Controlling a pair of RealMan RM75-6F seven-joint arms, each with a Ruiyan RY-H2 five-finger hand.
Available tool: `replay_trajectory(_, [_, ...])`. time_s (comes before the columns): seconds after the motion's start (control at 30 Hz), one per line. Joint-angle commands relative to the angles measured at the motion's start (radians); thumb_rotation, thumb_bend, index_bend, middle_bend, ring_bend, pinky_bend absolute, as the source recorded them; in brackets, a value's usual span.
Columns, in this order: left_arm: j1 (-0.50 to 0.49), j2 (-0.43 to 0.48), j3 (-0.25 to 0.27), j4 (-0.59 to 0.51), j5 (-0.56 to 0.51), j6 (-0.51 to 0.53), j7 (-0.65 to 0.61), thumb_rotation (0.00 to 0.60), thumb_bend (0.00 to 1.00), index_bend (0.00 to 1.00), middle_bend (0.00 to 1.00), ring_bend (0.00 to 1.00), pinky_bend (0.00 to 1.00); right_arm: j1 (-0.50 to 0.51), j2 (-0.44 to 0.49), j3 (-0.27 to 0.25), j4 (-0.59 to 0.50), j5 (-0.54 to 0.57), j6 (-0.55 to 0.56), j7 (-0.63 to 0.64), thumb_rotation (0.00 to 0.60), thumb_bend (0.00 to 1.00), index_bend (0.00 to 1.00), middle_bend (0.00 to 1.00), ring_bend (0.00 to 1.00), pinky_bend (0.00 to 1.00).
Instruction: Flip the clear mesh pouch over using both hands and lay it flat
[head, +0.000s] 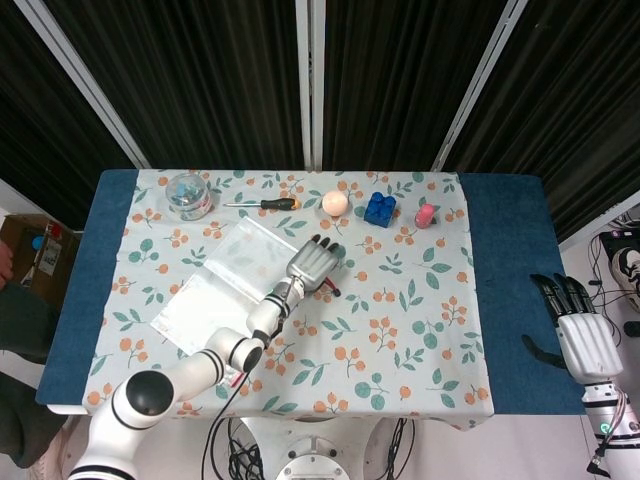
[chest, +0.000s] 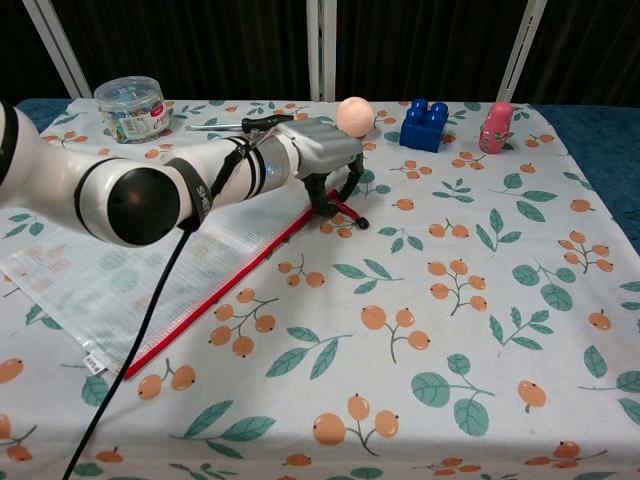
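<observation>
The clear mesh pouch (head: 222, 287) (chest: 140, 262) lies flat on the left half of the floral cloth, its red zipper edge running diagonally. My left hand (head: 315, 265) (chest: 318, 158) sits low over the far end of that red edge. Its curled fingers and thumb reach down on either side of the zipper end, and a firm pinch is not visible. My right hand (head: 580, 338) hangs beyond the table's right edge with its fingers straight and spread, holding nothing. It shows only in the head view.
Along the far edge stand a clear jar (head: 187, 193) (chest: 131, 108), a screwdriver (head: 262, 203) (chest: 235, 124), a peach ball (head: 335, 203) (chest: 353, 116), a blue block (head: 379, 208) (chest: 425, 124) and a pink figure (head: 426, 215) (chest: 493, 127). Blue table (head: 510, 290) shows beside the cloth.
</observation>
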Motion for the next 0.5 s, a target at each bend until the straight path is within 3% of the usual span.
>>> replay_trajectory(0.03, [0.001,-0.003,-0.002,0.005,0.002,-0.005,-0.001,0.6,0.33,0.53,0.15,0.12,0.16,0.0,0.0,0.0,0.002,-0.001,0.0,0.003,0.6,0.18,0.0,0.1,0.0,0.0])
replay_trajectory(0.17, [0.004,-0.009,-0.006,0.009,0.004,-0.004,-0.005,0.6,0.36,0.54,0.15,0.12,0.16,0.001,0.0,-0.001,0.003,-0.002,-0.002,0.005,0.6,0.18,0.0,0.1,0.0,0.0])
replay_trajectory(0.33, [0.018,-0.016,-0.012,0.003,0.026,0.044,-0.021,0.6,0.45,0.58,0.18,0.12,0.16,0.001,0.002,0.0,0.002,-0.002,-0.002,0.003,0.6,0.18,0.0,0.1,0.0,0.0])
replay_trajectory(0.5, [0.065,0.001,-0.023,-0.072,0.074,0.191,-0.063,0.6,0.48,0.63,0.19,0.12,0.16,0.008,0.007,0.003,-0.002,-0.009,-0.003,0.008,0.6,0.18,0.0,0.1,0.0,0.0])
